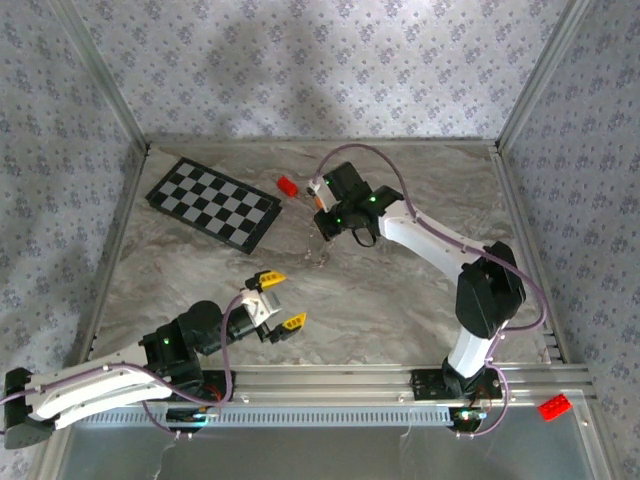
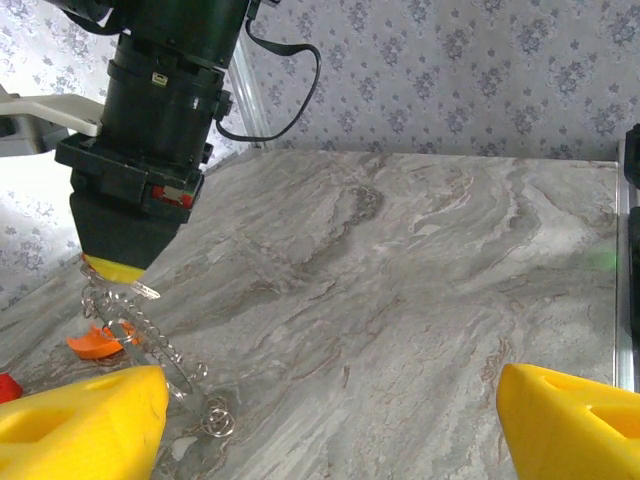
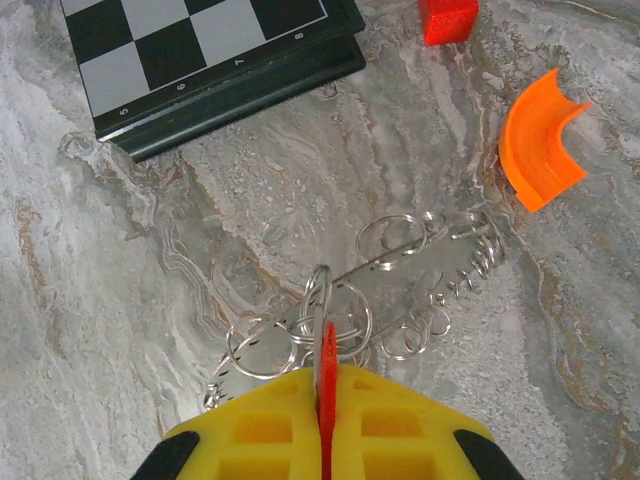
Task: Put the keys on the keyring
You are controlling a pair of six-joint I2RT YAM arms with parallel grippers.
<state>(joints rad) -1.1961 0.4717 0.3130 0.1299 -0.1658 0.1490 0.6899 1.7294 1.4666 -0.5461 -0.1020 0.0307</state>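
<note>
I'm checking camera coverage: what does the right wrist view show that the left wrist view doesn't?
Right wrist: the checkered board and the red key, pinched edge-on in the right gripper. Left wrist: the open left gripper and the wallpapered wall. Both: the keyring, the orange curved piece and the marbled table.
</note>
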